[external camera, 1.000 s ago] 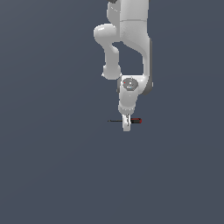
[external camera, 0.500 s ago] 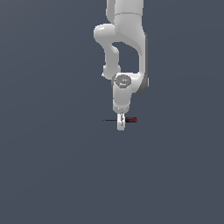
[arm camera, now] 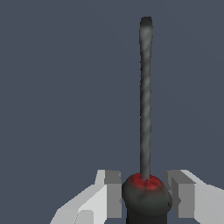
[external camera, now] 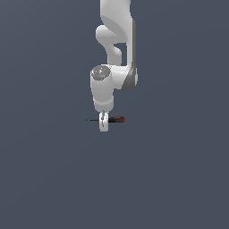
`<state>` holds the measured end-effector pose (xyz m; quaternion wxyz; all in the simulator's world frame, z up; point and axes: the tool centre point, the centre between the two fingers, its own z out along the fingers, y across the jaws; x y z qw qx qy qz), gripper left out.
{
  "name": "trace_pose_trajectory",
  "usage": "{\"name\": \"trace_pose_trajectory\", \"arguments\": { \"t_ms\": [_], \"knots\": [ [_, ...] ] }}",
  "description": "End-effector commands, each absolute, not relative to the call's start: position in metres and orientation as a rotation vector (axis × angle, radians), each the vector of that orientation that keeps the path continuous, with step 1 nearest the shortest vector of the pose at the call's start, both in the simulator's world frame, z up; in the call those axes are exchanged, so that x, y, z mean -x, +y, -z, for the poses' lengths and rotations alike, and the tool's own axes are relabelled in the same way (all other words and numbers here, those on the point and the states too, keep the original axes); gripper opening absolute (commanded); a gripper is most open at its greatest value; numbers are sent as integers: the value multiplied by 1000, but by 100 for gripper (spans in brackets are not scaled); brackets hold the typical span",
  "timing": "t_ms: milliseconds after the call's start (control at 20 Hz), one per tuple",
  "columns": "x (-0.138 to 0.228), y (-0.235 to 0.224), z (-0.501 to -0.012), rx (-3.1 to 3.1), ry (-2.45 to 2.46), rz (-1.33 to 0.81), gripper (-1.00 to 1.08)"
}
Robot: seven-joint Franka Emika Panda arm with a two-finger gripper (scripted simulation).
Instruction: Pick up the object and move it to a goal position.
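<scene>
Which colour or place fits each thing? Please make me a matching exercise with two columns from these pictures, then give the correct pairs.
Column 1:
1. shaft
2. handle
3. arm
4. floor

Column 2:
A. plain grey-blue
B. white
C. thin and dark, pointing away from the claw
D. red and black, between the claw's fingers

Pairs: 1-C, 2-D, 3-B, 4-A
</scene>
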<state>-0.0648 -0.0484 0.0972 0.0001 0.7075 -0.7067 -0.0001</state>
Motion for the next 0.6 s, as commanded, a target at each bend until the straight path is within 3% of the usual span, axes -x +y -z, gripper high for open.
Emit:
{"name": "trace_pose_trajectory", "arguments": {
  "t_ms": [0, 550],
  "knots": [
    [59, -71, -112, -2224, -2219, 1, -100],
    [45, -109, -138, -2225, -2217, 0, -100]
  ]
}}
